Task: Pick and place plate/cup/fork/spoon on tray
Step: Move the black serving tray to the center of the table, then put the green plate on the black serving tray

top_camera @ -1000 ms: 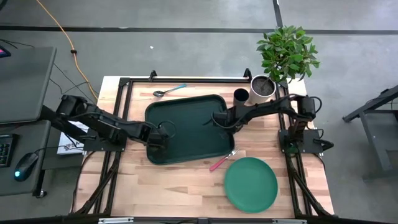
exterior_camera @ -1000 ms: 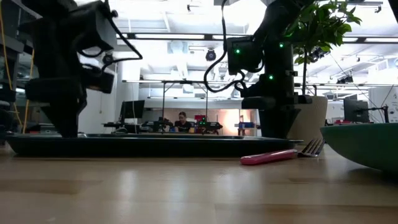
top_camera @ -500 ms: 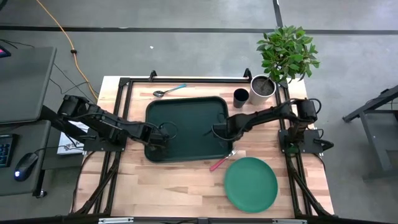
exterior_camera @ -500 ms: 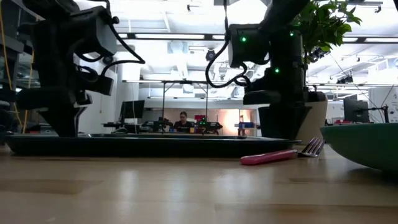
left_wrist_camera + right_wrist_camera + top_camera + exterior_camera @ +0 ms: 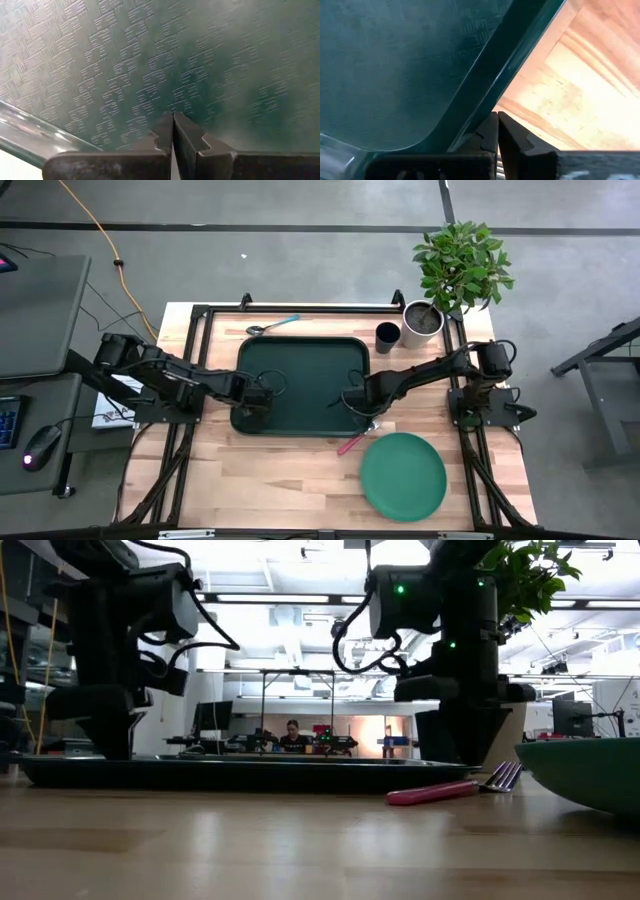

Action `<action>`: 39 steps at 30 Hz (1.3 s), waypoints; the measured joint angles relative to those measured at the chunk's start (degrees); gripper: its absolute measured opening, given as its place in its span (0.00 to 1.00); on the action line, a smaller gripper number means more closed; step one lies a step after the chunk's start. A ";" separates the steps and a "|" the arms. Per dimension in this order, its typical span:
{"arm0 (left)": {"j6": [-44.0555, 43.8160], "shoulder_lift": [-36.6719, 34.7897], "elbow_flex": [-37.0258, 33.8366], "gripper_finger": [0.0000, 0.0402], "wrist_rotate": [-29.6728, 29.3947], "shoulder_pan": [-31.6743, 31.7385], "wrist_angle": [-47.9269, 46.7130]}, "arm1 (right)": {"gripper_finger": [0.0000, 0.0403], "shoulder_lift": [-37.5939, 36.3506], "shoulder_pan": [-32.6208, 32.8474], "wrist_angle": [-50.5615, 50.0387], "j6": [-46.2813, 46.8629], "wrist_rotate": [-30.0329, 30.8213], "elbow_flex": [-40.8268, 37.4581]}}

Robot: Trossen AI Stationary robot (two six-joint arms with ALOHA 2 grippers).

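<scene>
The dark green tray (image 5: 300,385) lies flat in the middle of the table, its sides square to the table's edges. My left gripper (image 5: 254,396) is shut, pointing down onto the tray's floor near its left near corner. My right gripper (image 5: 356,399) is shut, pointing down at the tray's right rim near its near corner. The green plate (image 5: 403,475) lies on the table near the right front. The red-handled fork (image 5: 355,440) lies between tray and plate. The teal-handled spoon (image 5: 272,326) and the dark cup (image 5: 388,335) sit beyond the tray's far edge. My left gripper comes from above and sets its shut fingertips (image 5: 166,131) on the tray's patterned floor (image 5: 150,80), just inside the left rim (image 5: 30,140). The tray lies flat on the table. My right gripper comes from above with its shut fingertips (image 5: 490,131) at the outer edge of the tray's right rim (image 5: 502,65), near the rounded near corner. Whether the tips bear on the rim or on the table beside it, I cannot tell.
A white pot (image 5: 423,320) with a leafy plant stands at the far right corner beside the cup. The fork (image 5: 440,791) lies close against the tray's near right corner. Bare wood stretches along the near left of the table (image 5: 260,480).
The tray has turned about on the table from a slant to square with the edges: its right end has swung toward the near edge while its left end has swung toward the far edge. My right gripper has gone toward the near edge with it, still shut.
</scene>
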 joint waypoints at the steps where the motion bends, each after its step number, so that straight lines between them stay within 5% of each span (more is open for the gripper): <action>1: 0.40 0.01 0.50 0.00 0.09 0.15 -0.17 | 0.00 -0.50 0.00 -0.14 -0.22 0.54 0.00; 12: 2.34 -2.75 12.46 0.00 4.14 0.03 -13.22 | 0.00 -17.83 -0.69 -10.01 -8.62 4.05 0.05; 20: -3.21 -17.22 12.00 0.00 10.63 -3.97 8.26 | 0.02 -29.49 10.74 -12.20 -1.18 4.84 0.07; 25: -6.98 -22.94 9.51 0.00 10.78 -4.53 20.48 | 0.15 -34.05 20.01 -10.24 9.96 0.67 -7.97; 33: -9.92 -24.53 9.22 0.00 10.65 -4.51 23.68 | 0.44 -42.27 29.92 2.37 25.19 -4.08 -25.94; 39: -11.60 -24.00 9.18 0.00 10.65 -4.51 24.61 | 0.50 -43.15 33.65 3.70 30.44 -6.00 -31.98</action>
